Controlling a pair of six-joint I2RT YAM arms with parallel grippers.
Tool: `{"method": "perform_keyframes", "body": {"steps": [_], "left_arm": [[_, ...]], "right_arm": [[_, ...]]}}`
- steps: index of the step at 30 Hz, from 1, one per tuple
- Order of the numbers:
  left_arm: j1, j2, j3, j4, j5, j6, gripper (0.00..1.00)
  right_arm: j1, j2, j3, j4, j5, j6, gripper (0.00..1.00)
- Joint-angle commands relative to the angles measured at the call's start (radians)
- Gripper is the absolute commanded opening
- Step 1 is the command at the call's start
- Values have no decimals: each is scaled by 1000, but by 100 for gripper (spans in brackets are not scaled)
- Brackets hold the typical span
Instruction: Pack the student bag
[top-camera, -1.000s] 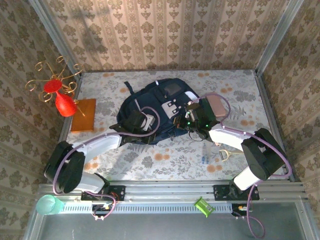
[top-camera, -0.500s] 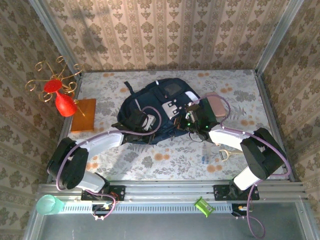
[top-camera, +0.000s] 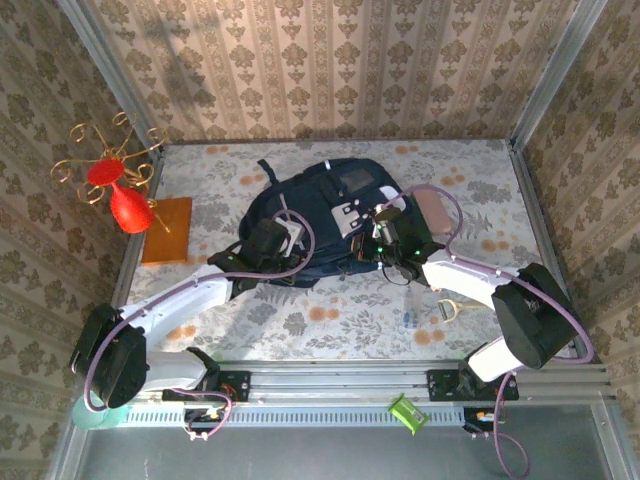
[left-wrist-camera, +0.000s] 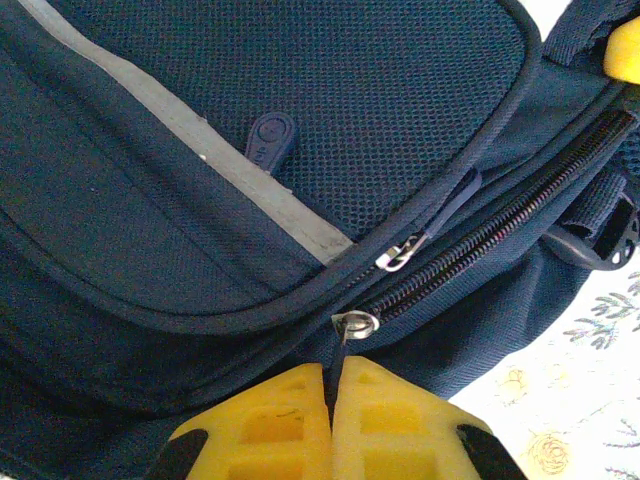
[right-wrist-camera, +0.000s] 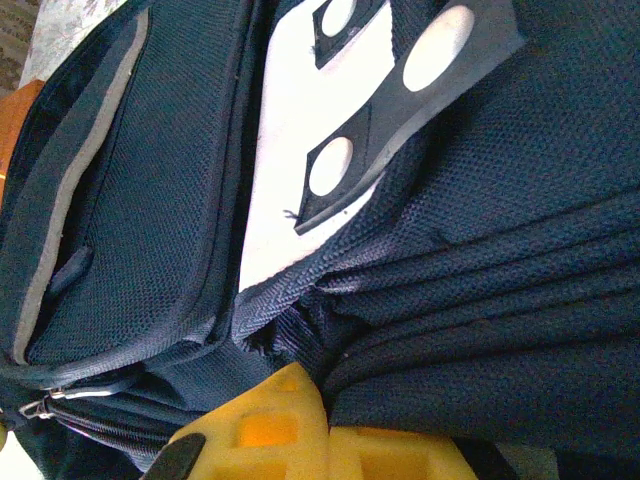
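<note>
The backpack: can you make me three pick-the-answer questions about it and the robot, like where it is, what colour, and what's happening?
1. Where is the student bag?
A) hanging on the wall
B) lying on the table
C) on a chair

2. What colour are the left fingers?
A) green
B) red
C) yellow

3. What are the left fingers doing?
A) shut on the zip pull
B) wide open
C) holding a cup

Answers:
1 B, it lies flat on the flowery tabletop.
2 C, both look yellow in the left wrist view.
3 A, they meet with the pull's thin cord pinched between them.
</note>
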Motion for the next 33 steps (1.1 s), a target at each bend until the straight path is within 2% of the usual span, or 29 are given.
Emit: {"method": "perform_keyframes", "body": {"steps": [1,6,13,15,17,21,24,29,33], "left_arm": [[41,5,-4,-168,-286,19,0],[33,-29,0,-195,-304,-2,0],[17,-59,-1,-280,-467,-66,0],[14,-64,-3,-274,-473,-63,0],[11,-63,-3,-246,-405,-50,0],[23,-91,-63,5,-25,-71,0],[-24,-29,1,-21,-83,-65,0],[-35,0,4,92,68,-76,0],[-53,6,0,168,111,-101,0]], "right_arm": [[-59,-31,14,-142,183,-86,0],[-80,-23,30,-164,185,-96,0],[-102,-12,42,-189,192,-98,0],[-105,-10,44,-186,186,-97,0],[-104,-4,41,-160,145,-86,0],[-89,3,-10,-1,10,12,0],[-64,8,-24,61,15,59,0],[-15,33,-21,128,0,110,0],[40,46,-31,183,30,156,0]]}}
